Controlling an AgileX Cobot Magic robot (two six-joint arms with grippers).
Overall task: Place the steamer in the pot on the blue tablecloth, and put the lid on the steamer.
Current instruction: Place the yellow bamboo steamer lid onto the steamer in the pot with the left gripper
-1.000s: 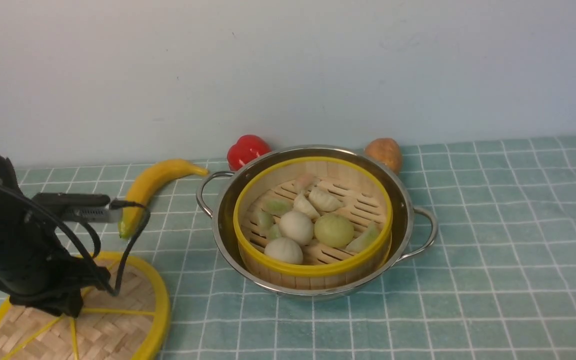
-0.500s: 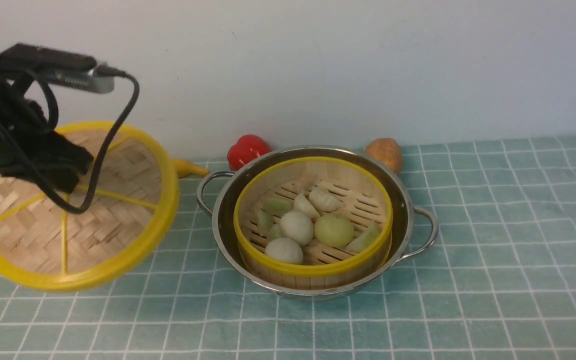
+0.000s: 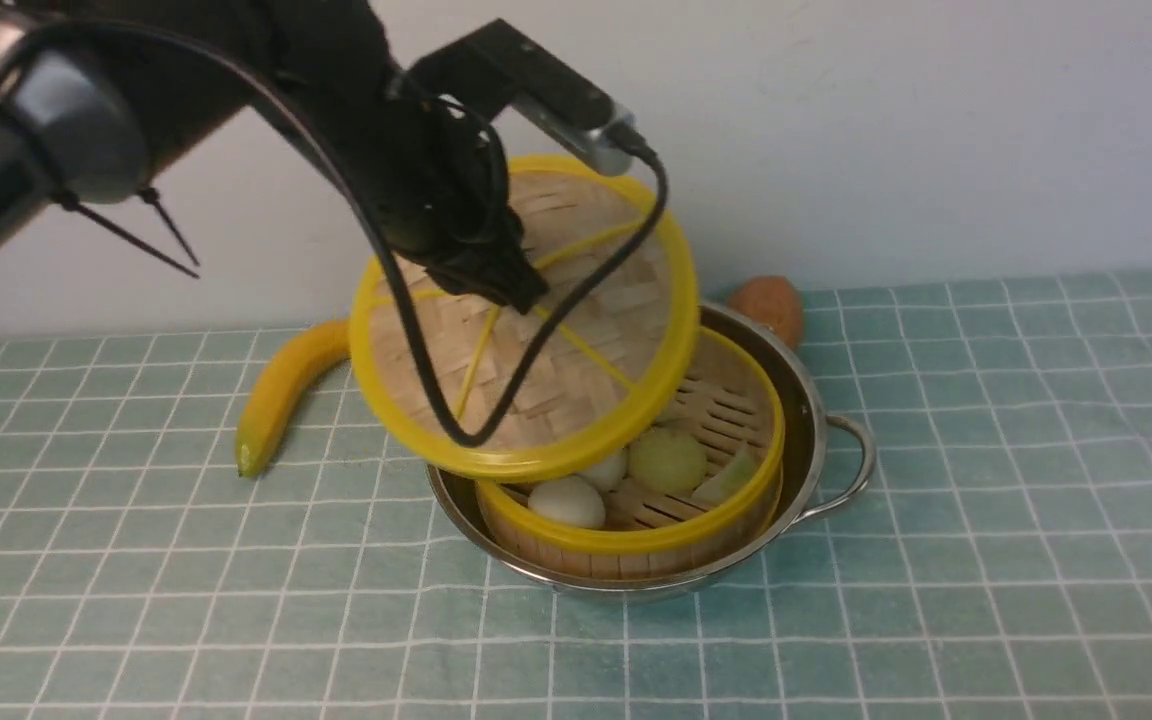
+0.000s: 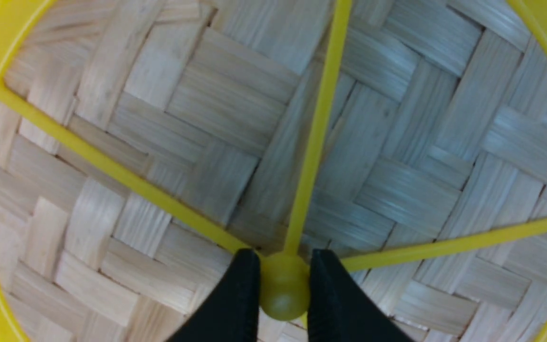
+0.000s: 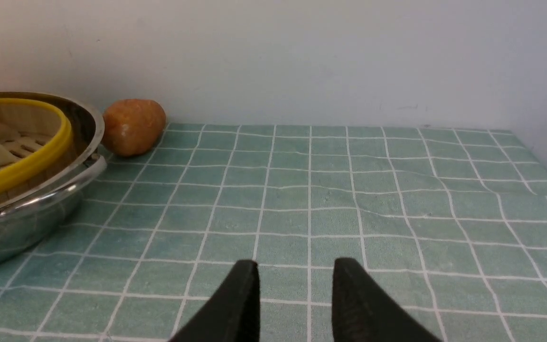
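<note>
On the far left, a yellow banana (image 3: 281, 390) lies on the blue tablecloth (image 3: 986, 520), at about nine o'clock from the pot and near it.

A black left arm reaches in from the upper left of the front view. Its left gripper (image 3: 511, 285) is clamped on the lid (image 3: 601, 385), which it holds in the air. The left wrist view shows the two black fingers (image 4: 240, 294) pressed against either side of the small yellow knob (image 4: 284, 297) where the lid's yellow spokes meet. The lid is tilted, with its woven top facing the camera. It hangs over the ten o'clock part of the pot and hides that side.

Below it, the shiny steel pot (image 3: 804, 410) rests on the cloth with the steamer (image 3: 636, 540) sitting upright inside it. The steamer's four o'clock side is uncovered, showing a white bun (image 3: 566, 500) and a pale green bun (image 3: 668, 460) on the slatted base.

A brown, rounded, potato-like thing (image 3: 768, 300) sits at one o'clock from the pot, just beside its rim.

The right gripper (image 5: 296, 266) shows only in its own wrist view. Its fingers are parted with nothing between them, above bare cloth at the pot's three o'clock side.
</note>
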